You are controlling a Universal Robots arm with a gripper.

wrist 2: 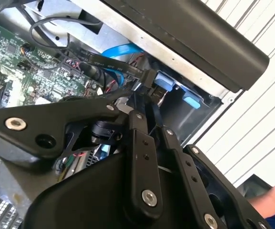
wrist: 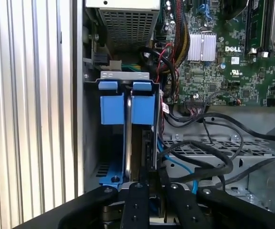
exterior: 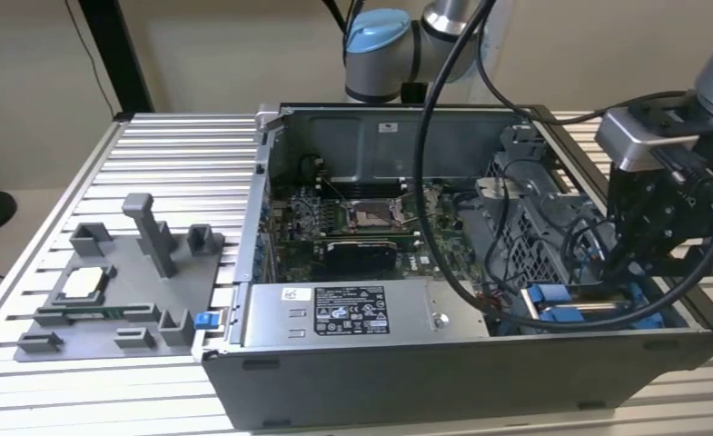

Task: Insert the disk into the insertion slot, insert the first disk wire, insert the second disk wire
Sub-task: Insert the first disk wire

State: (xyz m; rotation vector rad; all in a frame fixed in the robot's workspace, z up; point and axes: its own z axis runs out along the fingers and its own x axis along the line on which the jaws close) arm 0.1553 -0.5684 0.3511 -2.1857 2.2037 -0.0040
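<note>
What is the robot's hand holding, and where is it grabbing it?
The hand seems to pinch a black wire by its plug end, right up against the disk with the blue frame.

The arm is built of silver-grey tubular joints, one closed by a rounded light-blue cap. A thick black cable hangs from it in a long loop. At the wrist sits a boxy silver-grey block with a matte black housing beneath, trailed by thinner black leads. In the second wrist view the claw is all black: flat link bars with rounded ends, pinned by silver round-headed screws, above a smooth curved shell.
</note>
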